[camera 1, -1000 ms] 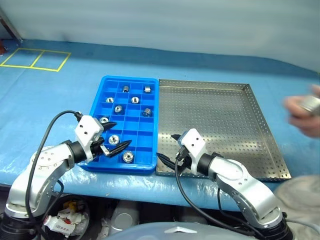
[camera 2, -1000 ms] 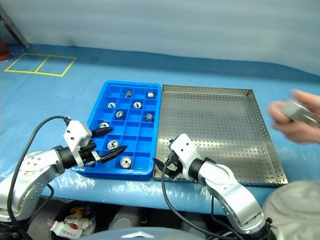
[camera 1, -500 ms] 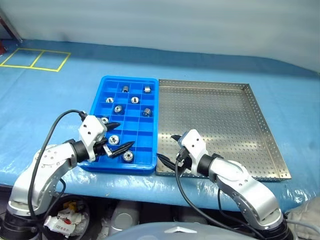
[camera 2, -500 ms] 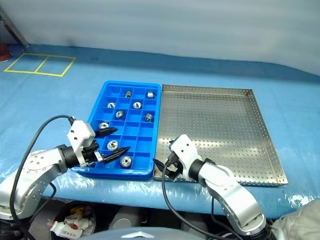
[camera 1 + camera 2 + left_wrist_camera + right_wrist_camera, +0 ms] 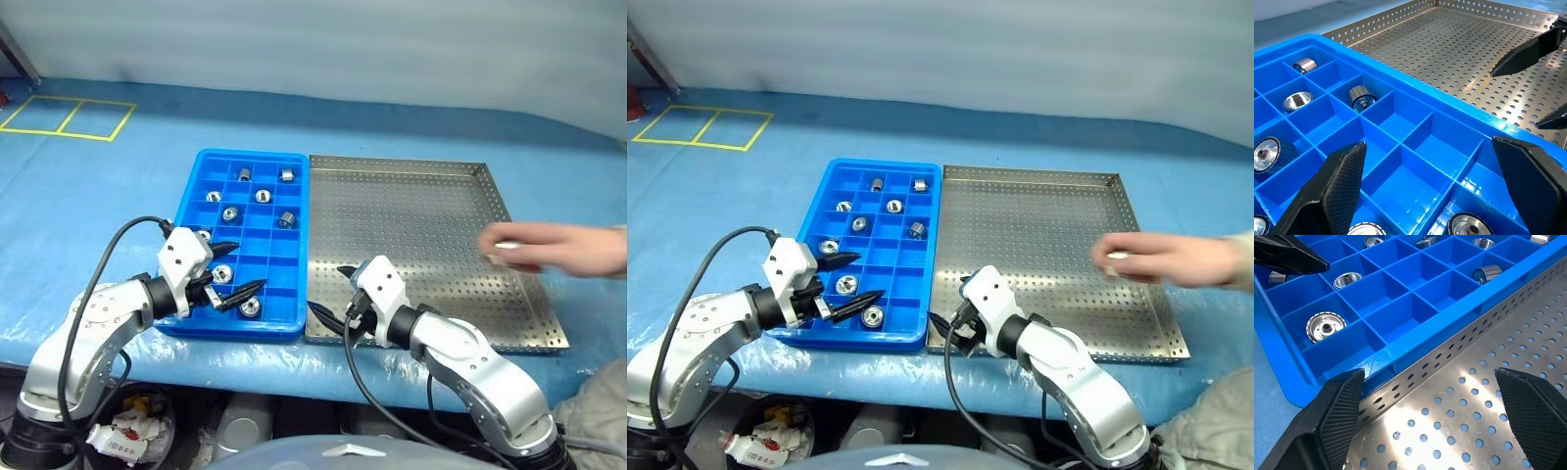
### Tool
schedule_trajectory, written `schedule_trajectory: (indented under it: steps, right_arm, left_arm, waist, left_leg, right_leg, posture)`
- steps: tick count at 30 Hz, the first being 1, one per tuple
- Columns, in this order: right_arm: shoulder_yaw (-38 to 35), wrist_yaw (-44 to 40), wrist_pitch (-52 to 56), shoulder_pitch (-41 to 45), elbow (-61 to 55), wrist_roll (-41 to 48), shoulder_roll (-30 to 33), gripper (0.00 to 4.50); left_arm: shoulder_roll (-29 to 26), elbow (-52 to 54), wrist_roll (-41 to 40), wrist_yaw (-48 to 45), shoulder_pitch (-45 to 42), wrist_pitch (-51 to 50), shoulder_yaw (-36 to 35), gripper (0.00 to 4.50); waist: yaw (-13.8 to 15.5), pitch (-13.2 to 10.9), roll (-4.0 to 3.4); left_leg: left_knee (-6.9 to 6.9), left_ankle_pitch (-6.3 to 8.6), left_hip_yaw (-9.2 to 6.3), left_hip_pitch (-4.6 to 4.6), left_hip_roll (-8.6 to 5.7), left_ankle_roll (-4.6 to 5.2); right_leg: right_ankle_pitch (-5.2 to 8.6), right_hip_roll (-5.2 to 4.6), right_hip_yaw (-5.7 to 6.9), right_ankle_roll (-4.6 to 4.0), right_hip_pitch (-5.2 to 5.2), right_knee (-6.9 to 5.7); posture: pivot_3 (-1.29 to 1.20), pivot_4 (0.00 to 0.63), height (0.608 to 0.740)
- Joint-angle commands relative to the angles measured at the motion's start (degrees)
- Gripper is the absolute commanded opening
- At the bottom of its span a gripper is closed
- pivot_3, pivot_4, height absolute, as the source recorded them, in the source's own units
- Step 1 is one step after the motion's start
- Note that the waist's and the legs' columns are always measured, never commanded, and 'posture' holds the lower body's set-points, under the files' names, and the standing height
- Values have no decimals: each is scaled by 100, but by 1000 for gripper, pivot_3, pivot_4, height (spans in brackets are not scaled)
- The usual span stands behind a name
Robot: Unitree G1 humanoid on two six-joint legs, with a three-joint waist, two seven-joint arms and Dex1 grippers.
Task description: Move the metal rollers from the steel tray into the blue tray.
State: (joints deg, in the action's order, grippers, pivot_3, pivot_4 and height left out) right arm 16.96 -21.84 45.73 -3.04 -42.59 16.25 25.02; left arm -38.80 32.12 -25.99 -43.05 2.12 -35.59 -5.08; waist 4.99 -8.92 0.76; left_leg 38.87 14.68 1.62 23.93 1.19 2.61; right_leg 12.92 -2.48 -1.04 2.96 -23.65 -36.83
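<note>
— Blue tray (image 5: 195, 315) first: where does it sit?

— Side by side with the steel tray (image 5: 524, 343), long edges touching, on the blue-covered table (image 5: 88, 206). The blue one is on my left.

— And the rollers (image 5: 251, 306)?

— All the ones I can see lie in the blue tray, one to a compartment. Two are in the far row, a few more in the rows behind that, and three are near my left fingers. Several compartments between them are bare.

— What are your grippers doing?

— My left gripper (image 5: 233, 270) hangs over the near left corner of the blue tray, fingers spread wide, holding nothing. My right gripper (image 5: 332, 294) hangs over the near left corner of the steel tray, just beside the blue tray's wall, spread just as wide and also holding nothing.

— Anything else over the trays?

— A person's hand (image 5: 554, 248) reaches in from the right, above the steel tray's right side, with something small and pale at its fingertips. I cannot tell what it is.
</note>
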Motion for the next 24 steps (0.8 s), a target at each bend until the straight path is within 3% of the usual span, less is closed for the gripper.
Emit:
schedule_trajectory:
  steps: [1, 24]
  right_arm:
    - [-69, 11, -7, 28, -257, 40, 1, 4500]
    - [-89, -13, -30, 100, -236, 32, 34, 4500]
  left_arm:
    - [-31, 111, -59, -12, -6, 81, -26, 4467]
    - [-91, 130, -73, -43, 5, 49, -76, 4467]
  waist:
    - [-1, 0, 0]
    - [-1, 0, 0]
  left_leg:
    - [0, 0, 0, 0, 0, 0]
    - [0, 0, 0, 0, 0, 0]
  right_leg:
    - [0, 0, 0, 0, 0, 0]
    - [0, -1, 0, 0, -1, 0]
  posture:
    - [212, 150, 740]
    - [216, 150, 740]
